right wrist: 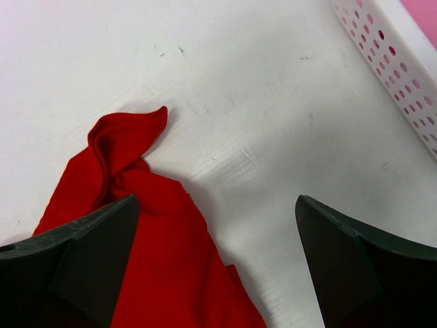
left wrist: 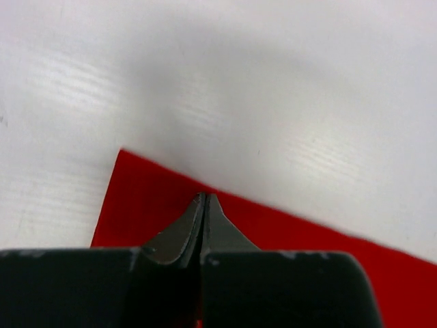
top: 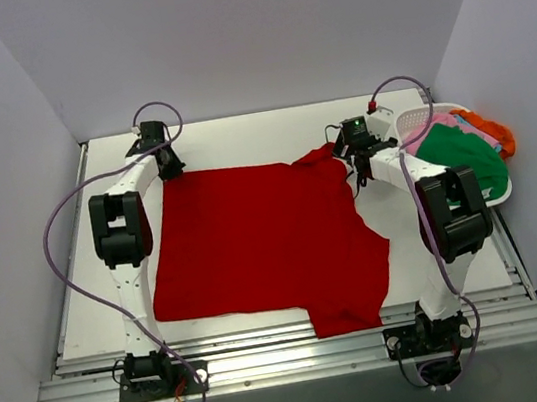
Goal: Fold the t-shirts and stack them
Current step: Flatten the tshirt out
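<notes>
- the red t-shirt (top: pixel 265 242) lies spread mostly flat across the middle of the white desk (top: pixel 238 135); one sleeve hangs down toward the near edge, and the far-right corner is bunched up
- the left pincer (top: pixel 170 162) sits at the shirt's far-left corner; in the wrist view the left pincer (left wrist: pixel 205 205) is closed all the way, fingers pressed together with their tips right on the red hem; can't tell whether any cloth is actually pinched between them
- the right pincer (top: pixel 354 153) is over the far-right corner of the shirt; its wrist view shows the pincer (right wrist: pixel 217 199) spread wide, nothing held; bare desk shows between the fingers, and the crumpled red corner (right wrist: pixel 130 143) pokes out by the left finger
- the white slatted basket (top: pixel 418 118) stands at the far right of the desk, just beside the right pincer but not touching it; its perforated wall (right wrist: pixel 382 48) shows in the wrist view
- piled in that basket: a green t-shirt (top: pixel 464 157) on top, a pink t-shirt (top: pixel 449 120) behind it, and an orange t-shirt (top: pixel 493 132) at the right rim; none of them folded
</notes>
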